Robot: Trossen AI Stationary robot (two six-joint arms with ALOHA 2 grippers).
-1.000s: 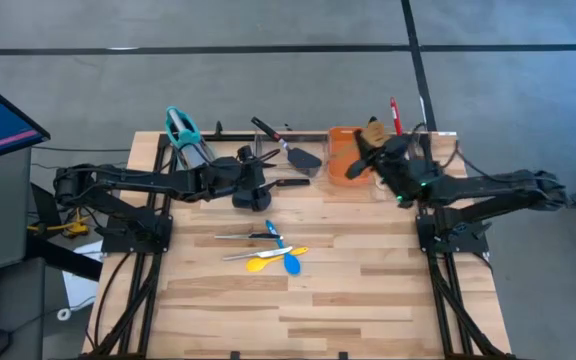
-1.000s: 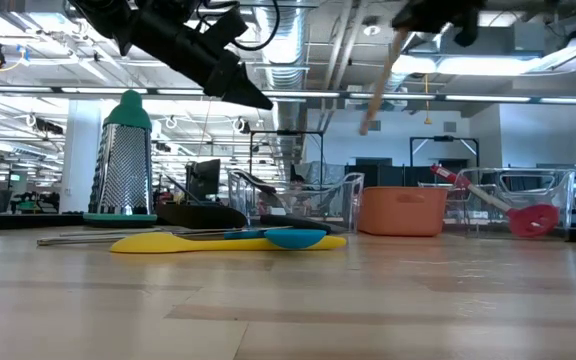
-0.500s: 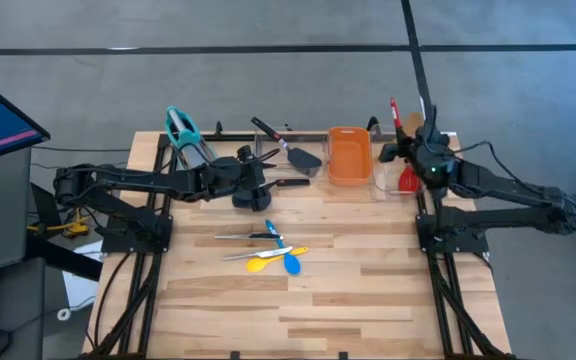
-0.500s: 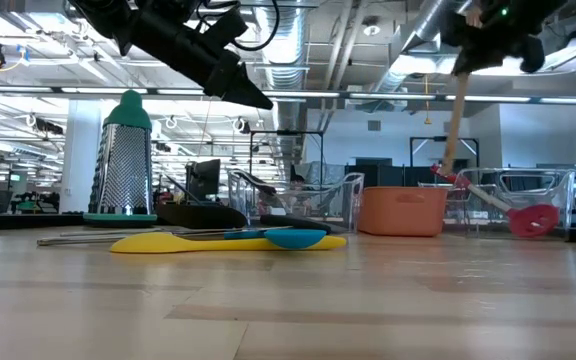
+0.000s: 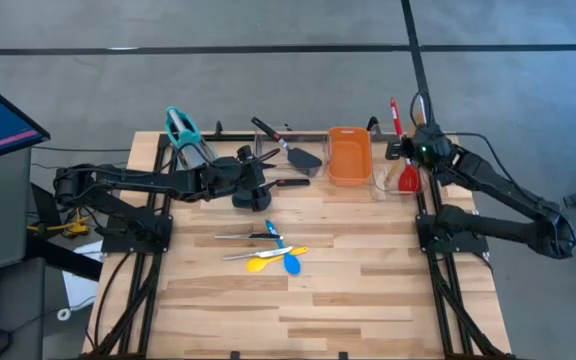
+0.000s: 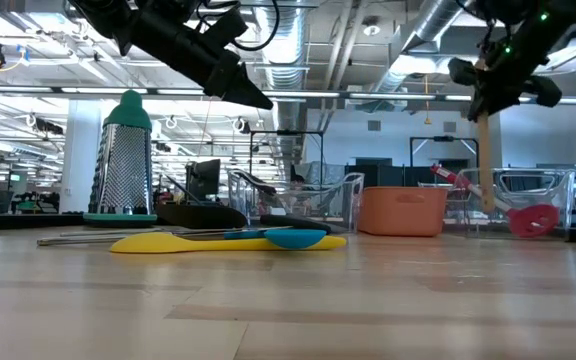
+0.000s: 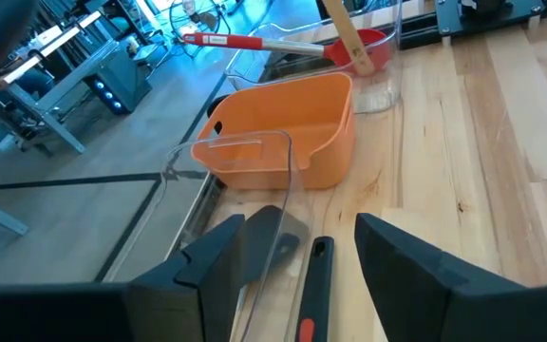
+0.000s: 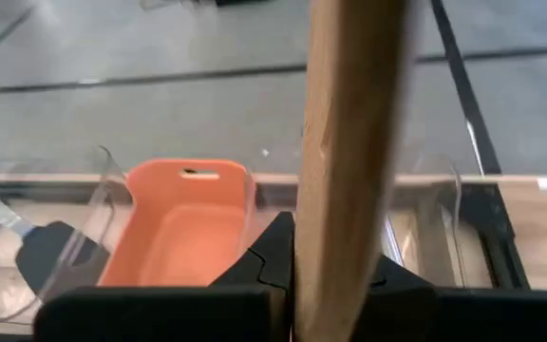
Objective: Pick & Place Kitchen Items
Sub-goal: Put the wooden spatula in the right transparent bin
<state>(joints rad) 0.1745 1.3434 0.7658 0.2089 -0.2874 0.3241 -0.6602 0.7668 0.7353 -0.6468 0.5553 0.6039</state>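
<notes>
Right claw (image 6: 485,95) pinches the wooden slotted spoon (image 6: 485,160) upright over the clear tray (image 5: 393,180) at upper right, where the red spoon (image 5: 402,165) lies. Its tip seems just inside — hard to confirm. Left claw (image 7: 297,252) hovers spread (above the black spatula (image 7: 311,290)) at centre-left.

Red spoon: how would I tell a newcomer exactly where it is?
Find the orange tub at the table's far edge. The clear tray just beside it, on the right arm's side, holds the red spoon. Its red bowl and red handle set it apart from the plain wooden spoon above it.
</notes>
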